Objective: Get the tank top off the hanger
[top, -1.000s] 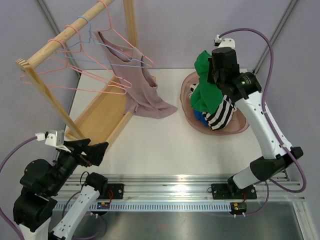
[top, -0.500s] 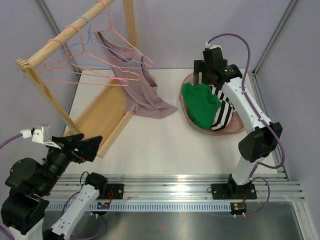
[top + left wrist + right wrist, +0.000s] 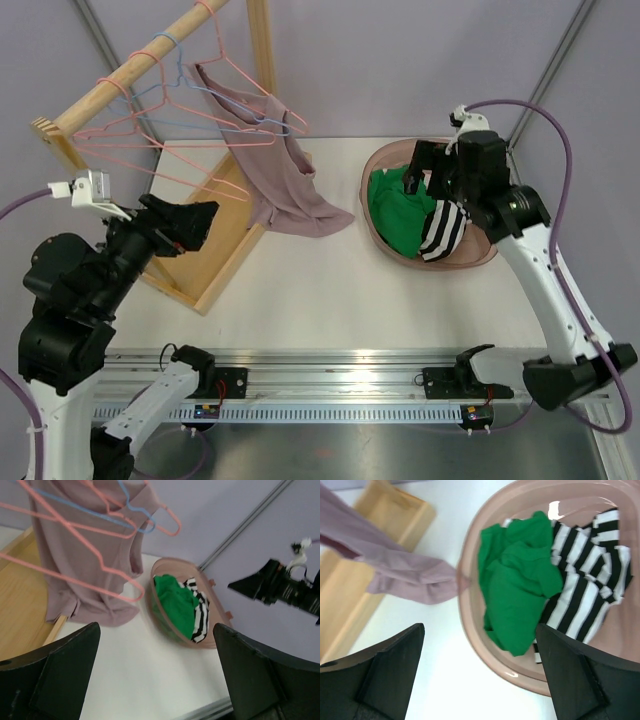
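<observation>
The mauve tank top [image 3: 280,175] hangs from a wire hanger [image 3: 288,122] at the far end of the wooden rail [image 3: 140,62]; its hem drapes onto the table. In the left wrist view the tank top [image 3: 75,565] fills the upper left behind pink and blue hangers [image 3: 120,527]. My left gripper [image 3: 188,226] is open and empty, raised left of the tank top and apart from it. My right gripper [image 3: 424,170] is open and empty above the basin, over a green garment [image 3: 520,587].
A pink basin [image 3: 478,258] at the right holds the green garment [image 3: 398,208] and a black-and-white striped one [image 3: 440,232]. Several empty pink hangers [image 3: 150,150] hang on the rail. The rack's wooden base [image 3: 200,235] lies on the table's left.
My right gripper opened and let the green garment fall into the basin, then stayed above it. My left arm rose and moved toward the rack.
</observation>
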